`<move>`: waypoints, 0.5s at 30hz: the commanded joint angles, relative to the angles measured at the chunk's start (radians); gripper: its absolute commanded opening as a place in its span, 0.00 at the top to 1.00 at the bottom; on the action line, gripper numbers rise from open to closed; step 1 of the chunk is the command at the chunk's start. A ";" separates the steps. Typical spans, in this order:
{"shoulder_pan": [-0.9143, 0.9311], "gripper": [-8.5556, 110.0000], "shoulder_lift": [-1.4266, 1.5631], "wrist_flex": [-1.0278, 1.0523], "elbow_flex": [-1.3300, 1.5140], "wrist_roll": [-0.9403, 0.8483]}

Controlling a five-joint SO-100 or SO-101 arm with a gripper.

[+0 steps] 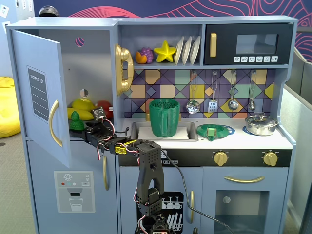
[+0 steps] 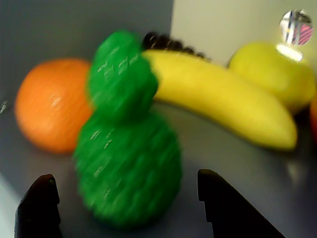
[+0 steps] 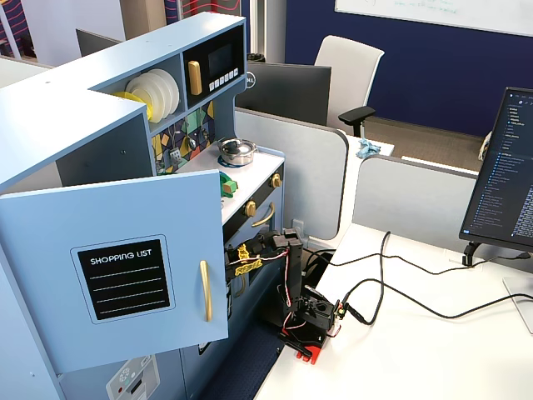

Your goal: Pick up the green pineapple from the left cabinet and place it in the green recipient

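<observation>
The green pineapple (image 2: 129, 168) stands upright on the shelf of the left cabinet (image 1: 92, 58), whose blue door (image 1: 41, 92) hangs open. In a fixed view it sits at the shelf's front (image 1: 74, 121). My gripper (image 2: 126, 181) is open, its two black fingertips (image 2: 42, 198) on either side of the pineapple's base, not touching it. In a fixed view the gripper (image 1: 89, 129) reaches into the cabinet just right of the pineapple. The green recipient (image 1: 165, 117) stands in the sink, right of the cabinet. In another fixed view the open door (image 3: 125, 275) hides gripper and pineapple.
An orange (image 2: 49, 104), a banana (image 2: 223, 99) and a yellow fruit (image 2: 272, 74) lie behind the pineapple. A red tomato (image 1: 103, 106) sits at the shelf's right. A green strainer dish (image 1: 214, 130) and a steel pot (image 1: 260, 124) stand on the counter.
</observation>
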 commanded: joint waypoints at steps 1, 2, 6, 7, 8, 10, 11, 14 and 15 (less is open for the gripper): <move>0.034 0.67 -0.043 -0.026 -0.126 0.020; 0.034 0.67 -0.060 -0.026 -0.143 0.020; 0.023 0.68 -0.115 -0.017 -0.202 0.021; 0.020 0.68 -0.127 -0.015 -0.215 0.021; 0.015 0.68 -0.140 -0.014 -0.227 0.020; 0.006 0.69 -0.160 -0.014 -0.245 0.021; 0.002 0.69 -0.167 -0.014 -0.250 0.026; -0.012 0.76 -0.172 0.008 -0.247 0.023; -0.017 0.83 -0.172 0.017 -0.241 0.018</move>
